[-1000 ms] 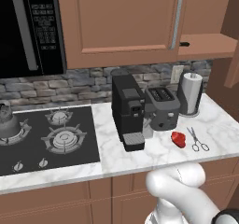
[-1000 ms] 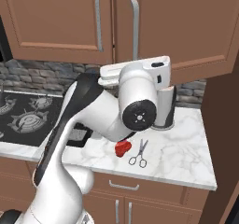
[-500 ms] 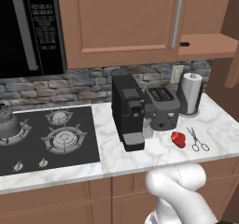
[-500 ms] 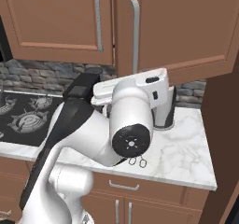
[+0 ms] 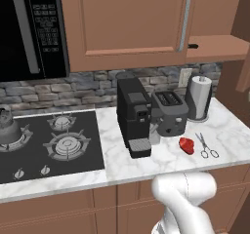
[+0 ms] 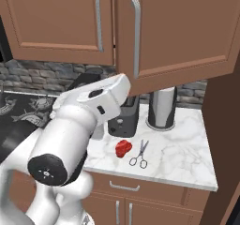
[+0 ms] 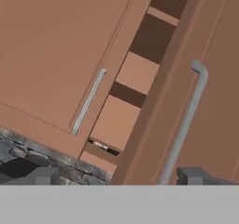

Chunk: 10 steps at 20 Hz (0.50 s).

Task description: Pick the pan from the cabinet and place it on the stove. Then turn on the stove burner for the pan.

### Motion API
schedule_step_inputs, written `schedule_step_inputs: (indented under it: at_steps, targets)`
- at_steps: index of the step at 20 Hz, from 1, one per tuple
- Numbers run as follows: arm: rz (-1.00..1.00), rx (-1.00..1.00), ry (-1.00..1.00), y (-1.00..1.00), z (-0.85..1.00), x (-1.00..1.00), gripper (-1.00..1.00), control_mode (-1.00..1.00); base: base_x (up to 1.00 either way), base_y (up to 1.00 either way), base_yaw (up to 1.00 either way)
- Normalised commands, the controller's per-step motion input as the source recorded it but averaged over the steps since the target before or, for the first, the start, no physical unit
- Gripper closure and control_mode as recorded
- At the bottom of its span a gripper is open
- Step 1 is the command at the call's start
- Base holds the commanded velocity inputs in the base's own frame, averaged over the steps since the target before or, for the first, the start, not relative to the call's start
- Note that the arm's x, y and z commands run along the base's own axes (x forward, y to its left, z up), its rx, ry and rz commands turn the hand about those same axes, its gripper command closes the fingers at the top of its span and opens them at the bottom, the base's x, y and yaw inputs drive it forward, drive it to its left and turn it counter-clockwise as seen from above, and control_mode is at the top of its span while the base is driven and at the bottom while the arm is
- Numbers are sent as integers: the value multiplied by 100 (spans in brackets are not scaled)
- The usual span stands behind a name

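Kitchen with a white marble counter (image 5: pixel 161 165) below a stone backsplash and the brown wooden cabinet (image 5: pixel 127 23). In the left base view, at nine o'clock on the counter, the black stove (image 5: pixel 29 155) with the large stove burner (image 5: pixel 68 144) bare of any pan; at its ten o'clock, a silvery kettle (image 5: pixel 6 128) under the black microwave (image 5: pixel 29 28). At three o'clock from the stove, a black coffee machine (image 5: pixel 133 116), then a grey toaster (image 5: pixel 169 112) and a paper towel roll (image 5: pixel 199 97); in front of these, a small red item (image 5: pixel 186 145) just beside scissors (image 5: pixel 207 146).

In the hand view, looking up at the cabinet with one door ajar and wooden shelves showing in the gap. Gripper (image 7: pixel 119 177) spread wide, fingertips (image 7: pixel 43 175) well apart, clasping nothing; silver bar handle (image 7: pixel 186 120) running up toward one o'clock. On the lowest shelf, at six o'clock of the gap, a small dark shape (image 7: pixel 105 147), too little showing to tell whether it is the pan.
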Motion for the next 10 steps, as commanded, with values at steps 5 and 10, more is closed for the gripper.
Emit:
schedule_step_inputs:
  at_steps: [5,10]
  targets:
    - [-24,-28,-2,100,-1,1,-100,-100,0,0,0]
    - [-31,-29,1,77,-2,29,-100,-100,0,0,0]
